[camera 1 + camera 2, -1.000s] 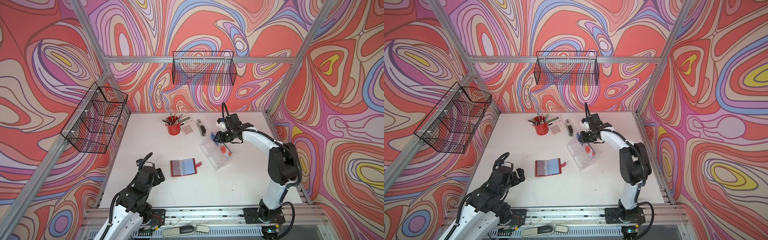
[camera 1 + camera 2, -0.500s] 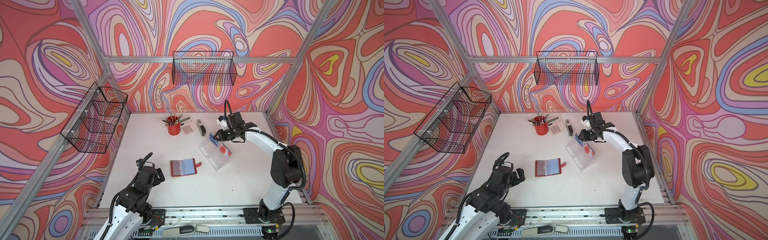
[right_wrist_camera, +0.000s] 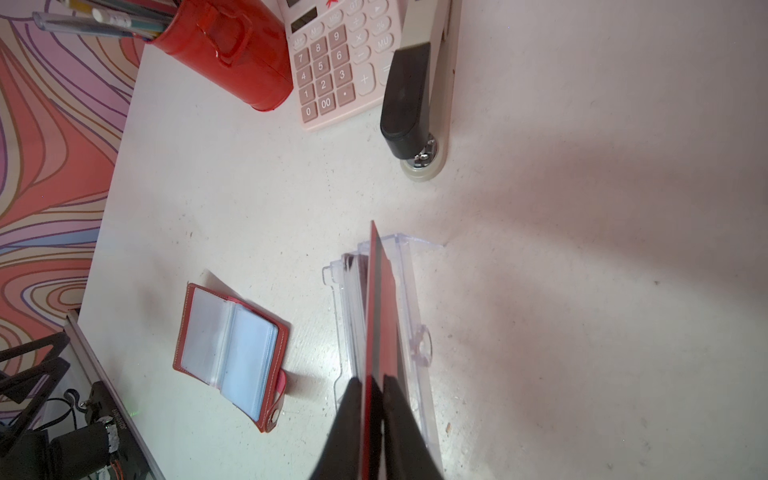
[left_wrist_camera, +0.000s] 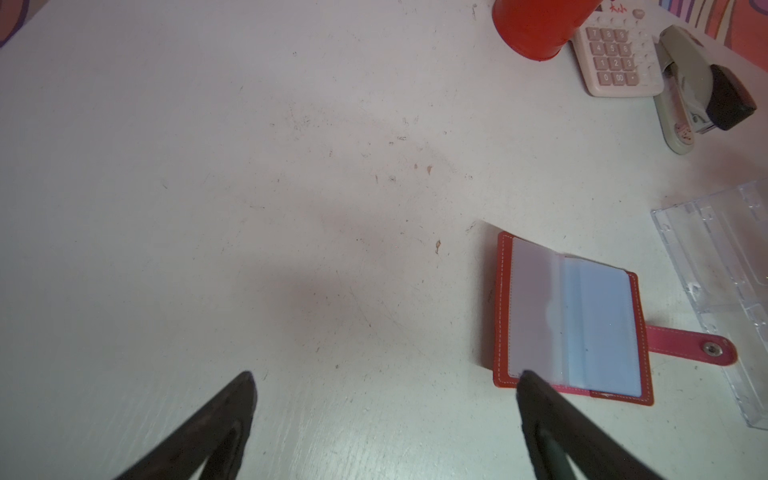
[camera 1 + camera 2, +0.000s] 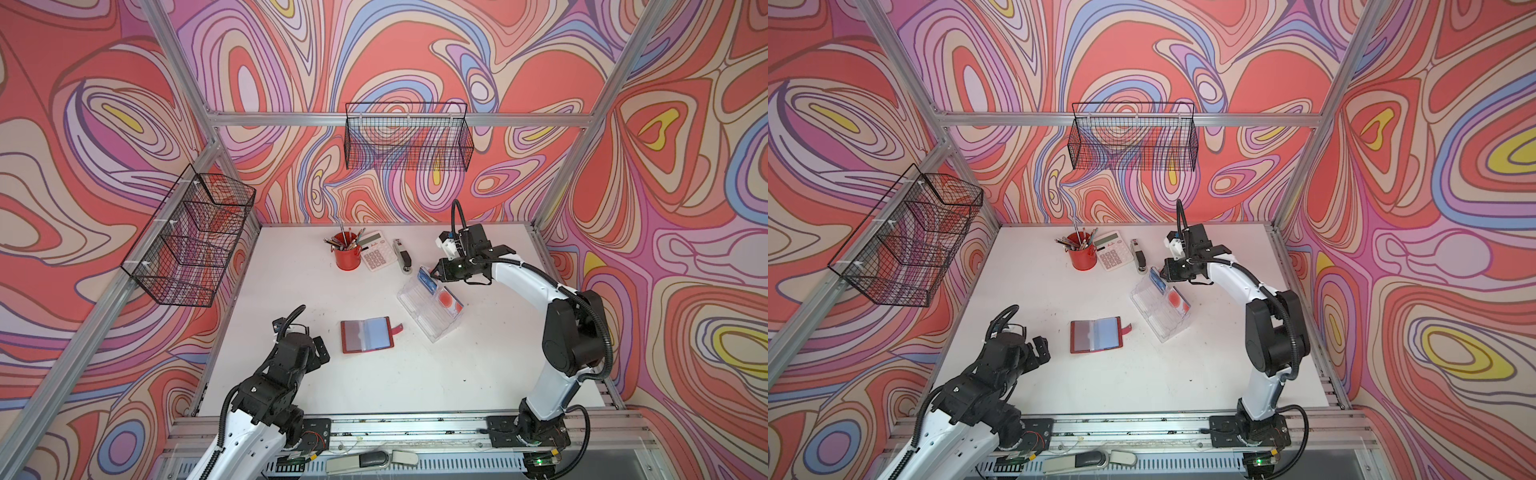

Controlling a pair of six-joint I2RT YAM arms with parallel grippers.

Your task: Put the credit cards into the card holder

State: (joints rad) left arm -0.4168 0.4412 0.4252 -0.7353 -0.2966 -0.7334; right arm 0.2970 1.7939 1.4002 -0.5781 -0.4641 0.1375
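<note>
The red card holder [image 5: 367, 334] [image 5: 1096, 335] lies open and flat mid-table, its clear sleeves and blue lining up [image 4: 569, 320] [image 3: 230, 353]. My right gripper [image 5: 434, 274] [image 3: 372, 380] is shut on a credit card [image 3: 380, 299] over the far end of the clear tray [image 5: 432, 332]. That card shows blue in a top view [image 5: 426, 277] and stands on edge in the right wrist view. Pale cards with red circles [image 5: 446, 300] lie in the tray. My left gripper [image 5: 318, 353] [image 4: 384, 378] is open and empty, just left of the holder.
A red pen cup [image 5: 347, 255], a calculator [image 5: 377, 251] and a stapler [image 5: 402, 257] stand in a row at the back, close to the tray's far end. Wire baskets hang on the left wall [image 5: 191, 241] and the back wall [image 5: 409, 141].
My right gripper's jaws have closed onto the card at the tray's far end, with the arm barely shifting. The left arm has not moved.
</note>
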